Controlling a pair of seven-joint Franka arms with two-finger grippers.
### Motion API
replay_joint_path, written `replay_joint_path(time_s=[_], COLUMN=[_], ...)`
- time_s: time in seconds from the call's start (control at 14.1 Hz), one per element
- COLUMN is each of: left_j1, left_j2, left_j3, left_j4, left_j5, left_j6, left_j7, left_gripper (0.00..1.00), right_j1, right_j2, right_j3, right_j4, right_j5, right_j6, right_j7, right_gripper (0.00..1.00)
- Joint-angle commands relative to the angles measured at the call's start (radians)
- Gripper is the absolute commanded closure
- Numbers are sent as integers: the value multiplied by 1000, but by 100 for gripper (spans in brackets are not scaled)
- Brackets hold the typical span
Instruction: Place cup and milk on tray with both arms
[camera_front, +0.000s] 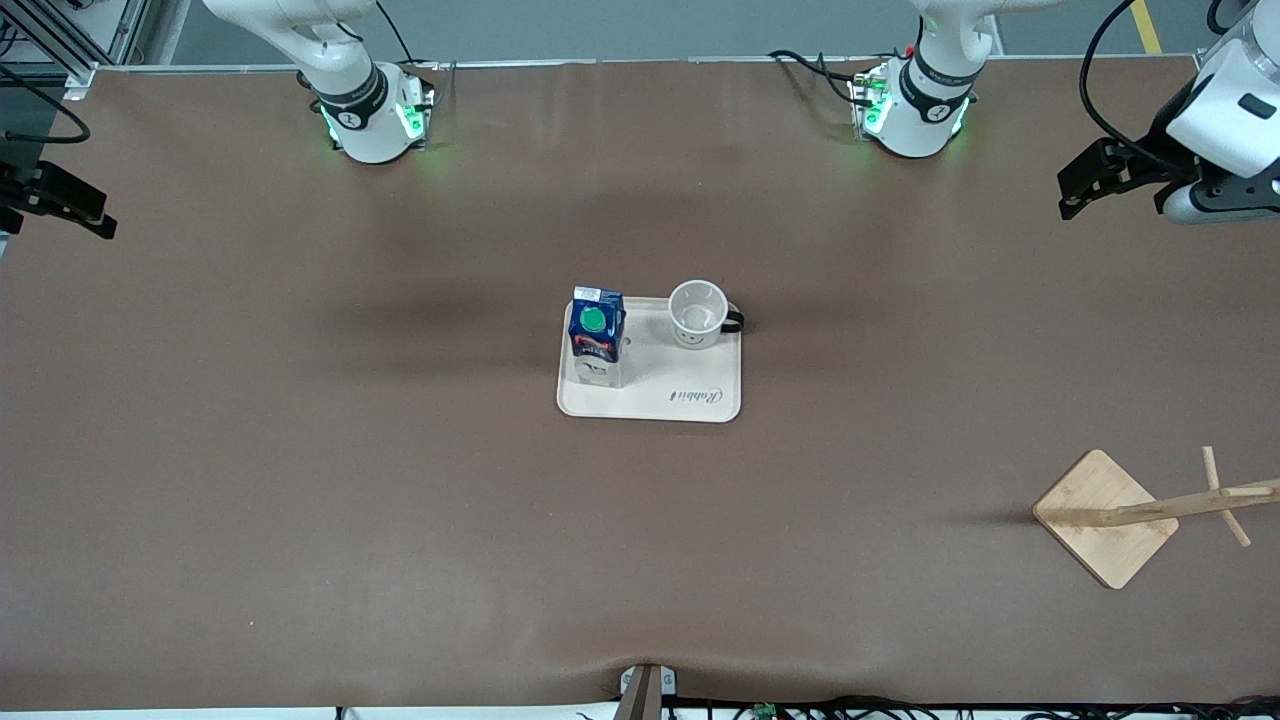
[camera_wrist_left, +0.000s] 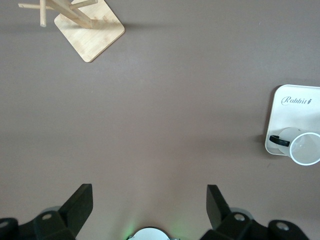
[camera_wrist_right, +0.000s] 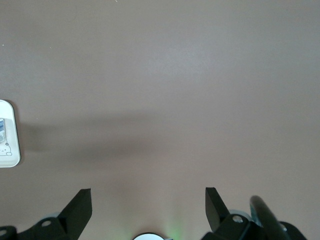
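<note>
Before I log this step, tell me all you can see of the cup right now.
The cup is a small white mug with a black loop handle pointing toward the left arm's end. It stands upright and looks empty, on a corner of the cream tray, beside the milk, apart from it. Nothing grips it.

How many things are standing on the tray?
2. The milk stands on the tray toward the right arm's end, and the cup stands beside it toward the left arm's end, its handle reaching over the tray's edge. Nothing seems hidden.

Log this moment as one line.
cup and milk on tray | left gripper open, empty | right gripper open, empty
</note>
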Motion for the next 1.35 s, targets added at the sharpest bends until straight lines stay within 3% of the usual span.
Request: replay_joint_path(time_s=[0.0,1.28], left_j1=[-1,-2], left_j2=[19,19], left_j3=[-1,-3], left_j4=[32,31], left_j5=[-6,-13], left_j6=[-1,-3], left_j7=[0,-4], left_gripper=[0,0], right_j1=[-5,14], right_j2=[11,10], right_j3=[1,2], right_j4=[24,30], right_j5=[-11,-10], right_j6=[-16,-13], right_j7=[-4,-4], right_gripper=[0,0])
